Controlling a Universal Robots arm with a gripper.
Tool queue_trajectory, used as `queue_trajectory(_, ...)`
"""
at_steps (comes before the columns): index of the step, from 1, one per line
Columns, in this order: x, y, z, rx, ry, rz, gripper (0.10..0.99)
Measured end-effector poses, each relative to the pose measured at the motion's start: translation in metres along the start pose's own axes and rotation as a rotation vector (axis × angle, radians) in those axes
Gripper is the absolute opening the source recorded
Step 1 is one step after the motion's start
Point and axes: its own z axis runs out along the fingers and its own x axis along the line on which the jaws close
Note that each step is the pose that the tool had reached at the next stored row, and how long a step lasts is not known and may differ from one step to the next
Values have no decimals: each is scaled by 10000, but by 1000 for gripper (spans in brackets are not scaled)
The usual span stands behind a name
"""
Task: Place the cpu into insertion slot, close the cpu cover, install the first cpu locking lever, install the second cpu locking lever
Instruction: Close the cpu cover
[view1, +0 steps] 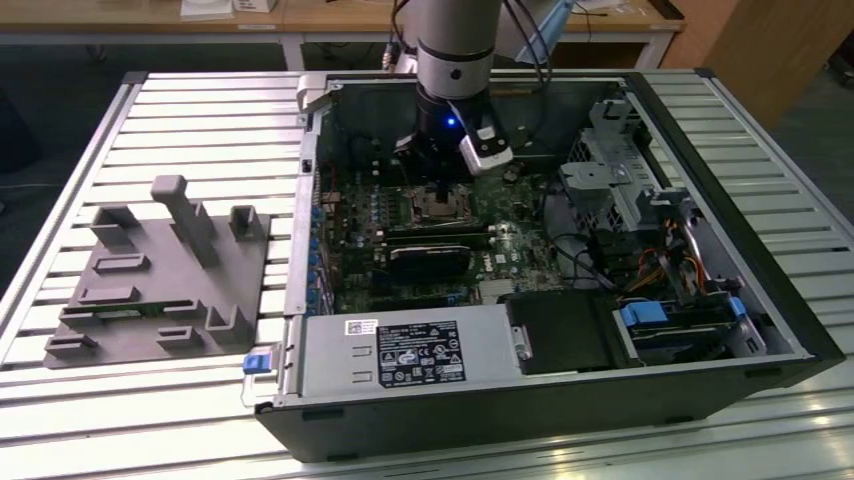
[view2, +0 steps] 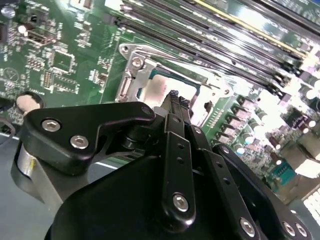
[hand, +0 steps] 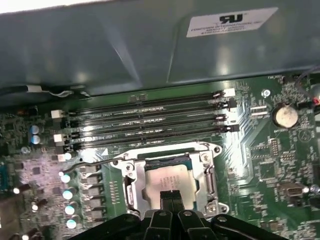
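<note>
cpu (hand: 165, 179) inside insertion slot (hand: 131, 176) rim; hand (hand: 171, 195) closed over cpu edge.

Both wrist views close above slot (hand: 209, 180) (view2: 131, 80)

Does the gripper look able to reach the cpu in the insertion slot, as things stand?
Probably yes. In the first wrist view the gripper hangs close over the insertion slot, and nothing lies between its tips and the cpu.

We see a workshop or lab. An open PC case (view1: 534, 425) lies on a slatted bench (view1: 200, 120); desks (view1: 347, 18) stand at top.
</note>
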Motion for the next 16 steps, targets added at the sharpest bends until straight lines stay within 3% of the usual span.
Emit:
queue_trajectory(2,0,1,3,-16,-67,-174,106)
queue_trajectory(5,7,-1,6,-24,-72,-449,106)
queue_trajectory(16,191,-28,46,-26,-70,-565,106)
